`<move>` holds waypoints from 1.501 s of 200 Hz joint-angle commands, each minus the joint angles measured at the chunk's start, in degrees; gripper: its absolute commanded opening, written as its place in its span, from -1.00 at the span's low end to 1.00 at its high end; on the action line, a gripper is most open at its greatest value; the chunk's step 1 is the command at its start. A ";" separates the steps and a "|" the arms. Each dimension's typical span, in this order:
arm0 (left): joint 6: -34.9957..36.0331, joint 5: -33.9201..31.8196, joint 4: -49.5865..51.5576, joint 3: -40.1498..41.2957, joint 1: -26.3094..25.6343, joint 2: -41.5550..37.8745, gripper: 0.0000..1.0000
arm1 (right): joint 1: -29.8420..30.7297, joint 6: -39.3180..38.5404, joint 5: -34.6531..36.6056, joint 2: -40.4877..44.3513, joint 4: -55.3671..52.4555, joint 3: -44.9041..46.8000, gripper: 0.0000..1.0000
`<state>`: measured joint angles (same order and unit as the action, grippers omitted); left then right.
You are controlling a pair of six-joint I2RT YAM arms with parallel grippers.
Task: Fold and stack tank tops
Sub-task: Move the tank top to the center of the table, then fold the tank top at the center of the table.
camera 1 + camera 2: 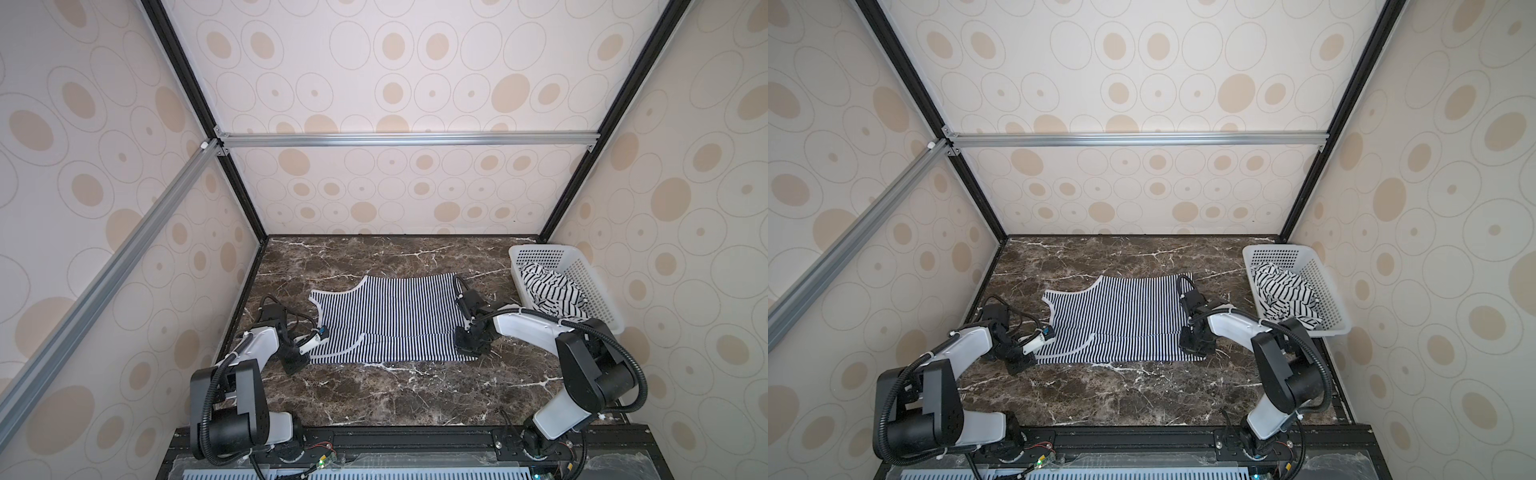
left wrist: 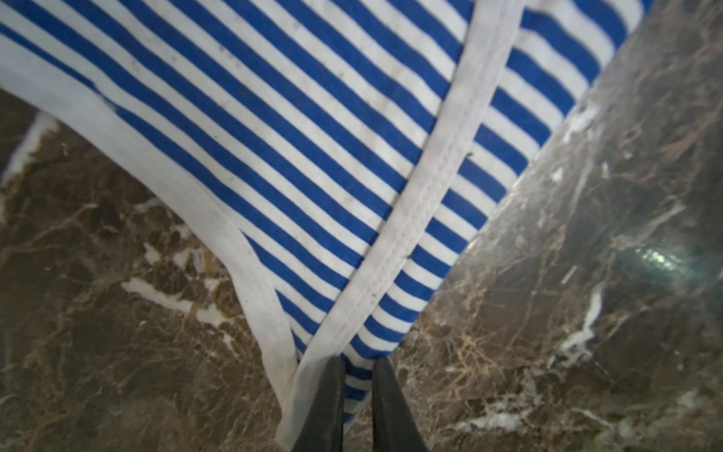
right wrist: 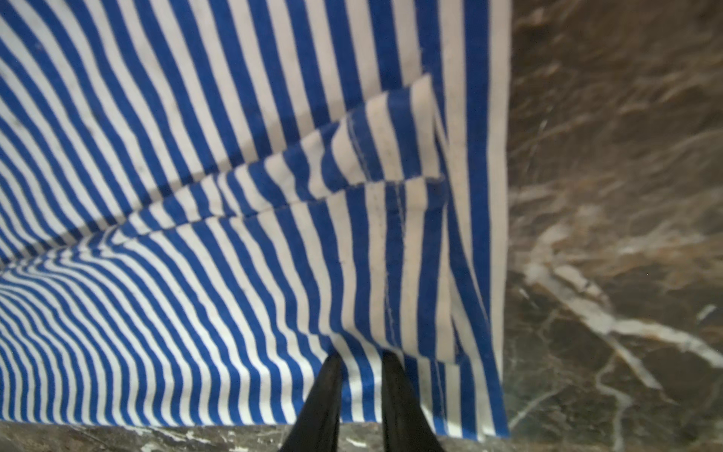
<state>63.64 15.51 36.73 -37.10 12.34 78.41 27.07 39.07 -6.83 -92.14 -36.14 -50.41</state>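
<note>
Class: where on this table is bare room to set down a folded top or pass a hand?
Free: the broad marble band between the fine-striped tank top and the base rail; a narrower band between it and the back wall. Crowded: the top's ends, under the left pincer and right pincer, and the basket corner.

A dark brown marble table [image 1: 374, 399] w/ white veins is seen in both top views. A finely striped tank top [image 1: 390, 316] is spread flat on it, stretched btwn the left gripper [image 1: 309, 355] and the right gripper [image 1: 467, 353] (the strip nearest them looks doubled over). A white perforated basket [image 1: 594, 291] is set on the slab beyond the right gripper, well apart from it, at the far corner. Bare marble is seen on the near side of both grippers.
</note>
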 commanded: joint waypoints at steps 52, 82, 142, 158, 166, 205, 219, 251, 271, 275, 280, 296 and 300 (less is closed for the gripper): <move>3.65 -1.25 7.87 -4.96 2.83 -1.75 -0.63 | 2.37 1.94 -1.47 5.35 -8.15 4.37 -0.49; -0.73 6.59 12.71 -12.58 2.10 -5.18 0.04 | 2.29 0.94 0.53 7.69 -10.82 -1.51 -0.13; -22.85 2.13 -6.28 -17.86 -12.60 -5.34 0.19 | -1.87 -6.07 3.50 -1.94 -15.43 -23.24 0.16; -29.28 2.03 -10.73 -21.81 -15.13 -0.71 0.21 | -4.96 -8.00 3.03 -5.85 -15.32 -29.02 0.18; -32.35 2.46 -12.77 -24.25 -15.92 2.05 0.22 | -6.62 -8.78 2.20 -8.01 -15.21 -31.93 0.18; -39.68 -0.01 -17.74 -37.10 -20.94 17.38 0.22 | -13.85 -10.70 -0.79 -19.63 -15.27 -44.29 0.14; -41.60 -1.28 -17.44 -42.66 -22.14 23.77 0.20 | -15.78 -11.34 -1.20 -24.09 -15.76 -48.36 0.14; -46.12 -0.24 -15.31 -54.54 -23.40 36.72 0.18 | -19.17 -12.24 -1.87 -34.81 -18.21 -58.14 0.12; -47.99 0.38 -15.11 -59.62 -23.59 42.75 0.18 | -19.93 -13.06 -2.44 -40.06 -19.26 -63.67 0.11; -48.38 0.50 -15.03 -60.37 -23.67 43.73 0.18 | -20.03 -13.11 -2.63 -41.04 -19.46 -64.73 0.09; -48.89 0.72 -15.15 -61.10 -23.68 44.91 0.19 | -20.12 -13.31 -3.03 -42.16 -19.64 -66.10 0.08; -50.12 1.73 -15.20 -62.91 -23.98 47.89 0.18 | -20.29 -13.49 -3.37 -45.62 -21.03 -70.00 0.01; -50.41 1.92 -15.28 -63.28 -24.10 48.39 0.18 | -20.36 -13.65 -3.48 -46.41 -21.38 -70.85 -0.01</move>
<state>17.19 15.75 20.29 -96.33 -11.33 123.94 6.61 26.94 -9.17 -135.33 -52.93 -116.25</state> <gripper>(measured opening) 0.590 0.521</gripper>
